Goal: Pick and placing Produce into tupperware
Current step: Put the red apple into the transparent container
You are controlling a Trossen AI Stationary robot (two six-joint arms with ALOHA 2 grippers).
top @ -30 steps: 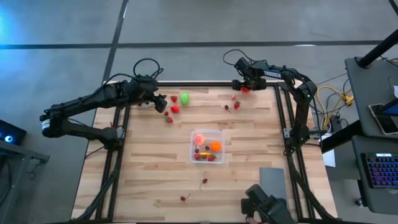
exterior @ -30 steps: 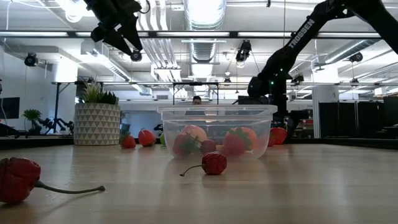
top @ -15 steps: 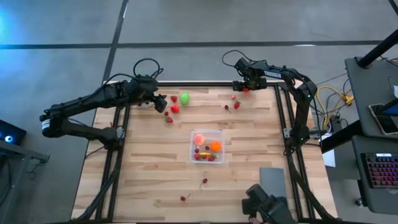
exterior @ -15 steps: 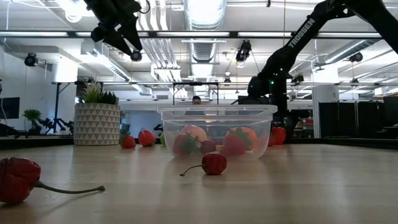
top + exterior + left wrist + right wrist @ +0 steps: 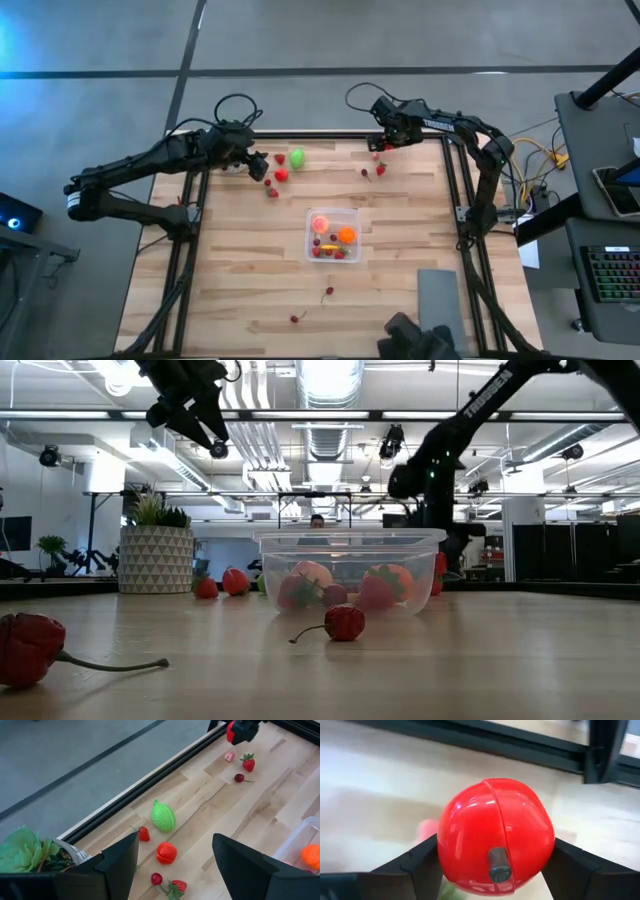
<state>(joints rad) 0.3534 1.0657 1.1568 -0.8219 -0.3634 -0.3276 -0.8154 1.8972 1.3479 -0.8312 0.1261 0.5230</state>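
- Landmark: the tupperware [image 5: 333,235], clear, sitting mid-bench. It already holds several pieces — an orange ball [image 5: 346,235], a pink one and some small red bits.
- Right tool [image 5: 385,143] is up at the far edge of the bench, beyond the tupperware and a little toward the right arm's side. Its wrist view shows the two fingers clamped on a red ball [image 5: 495,836] with a dark stem stub, so the piece is held, not lying loose.
- The relation that counts: from the held ball, the tupperware lies back toward the near side of the bench and slightly toward the left arm's side. The ball is round, so no long axis to line up; the carry only needs to end over the open top. My judgement: next is a haul inward and a release above the rim.
- The right arm is the nearer one to this load; a small strawberry [image 5: 381,169] and a cherry [image 5: 366,174] lie between its tool and the tupperware.
- Left tool [image 5: 258,163] hovers off the tupperware's far-left corner, fingers parted and empty, over the lime-green piece [image 5: 163,817], a red ball [image 5: 166,853] and smaller red fruit.
- Two cherries [image 5: 327,292] lie loose on the near side of the tupperware.
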